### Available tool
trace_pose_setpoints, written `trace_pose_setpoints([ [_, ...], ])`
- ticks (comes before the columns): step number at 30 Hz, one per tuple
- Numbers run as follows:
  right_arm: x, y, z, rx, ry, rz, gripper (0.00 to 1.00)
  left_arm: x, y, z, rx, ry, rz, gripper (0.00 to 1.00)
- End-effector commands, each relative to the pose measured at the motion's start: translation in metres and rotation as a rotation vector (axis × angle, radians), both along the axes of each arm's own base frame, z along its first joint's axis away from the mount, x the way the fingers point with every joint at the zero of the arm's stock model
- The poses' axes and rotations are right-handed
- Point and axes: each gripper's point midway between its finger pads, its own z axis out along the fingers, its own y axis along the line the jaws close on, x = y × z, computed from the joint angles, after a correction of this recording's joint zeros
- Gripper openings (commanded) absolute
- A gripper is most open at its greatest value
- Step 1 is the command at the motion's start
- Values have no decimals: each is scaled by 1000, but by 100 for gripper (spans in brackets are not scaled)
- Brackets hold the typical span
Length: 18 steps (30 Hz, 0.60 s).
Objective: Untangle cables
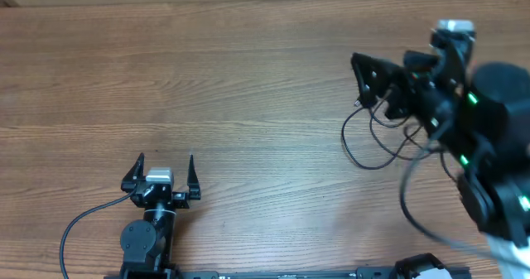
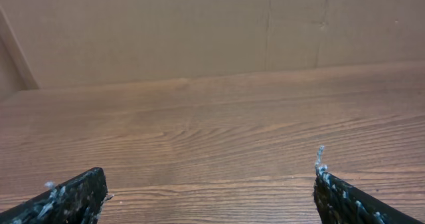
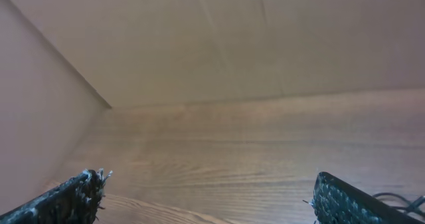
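The cables lie as thin black loops on the wooden table at the right, partly hidden under my right arm. My right gripper hovers over their upper left part, pointing left, open, with nothing between its fingers. In the right wrist view its gripper shows only bare wood between the fingertips, and a short bit of cable peeks out beside the right finger. My left gripper rests at the front left, far from the cables, open and empty. The left wrist view also has only wood between that gripper's fingers.
A plain brown wall rises behind the table's far edge and meets a side wall in a corner ahead of the right gripper. The left arm's own thick cable curves along the front left.
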Motion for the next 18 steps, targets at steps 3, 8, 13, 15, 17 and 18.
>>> trace_pose_setpoints([
  [3, -51, -14, 35, 33, -111, -8, 100, 0, 1, 1, 15, -10, 5, 100],
  [8, -73, -20, 40, 38, -130, -8, 100, 0, 1, 1, 15, -10, 5, 99],
  [13, -74, -20, 20, 17, -50, -8, 100, 0, 1, 1, 15, -10, 5, 100],
  [15, -76, -20, 9, 4, -3, -8, 100, 0, 1, 1, 15, -10, 5, 100],
  [17, -78, -21, -5, -10, 49, -9, 100, 0, 1, 1, 15, -10, 5, 100],
  [18, -80, -22, -11, -16, 72, -9, 100, 0, 1, 1, 15, -10, 5, 100],
])
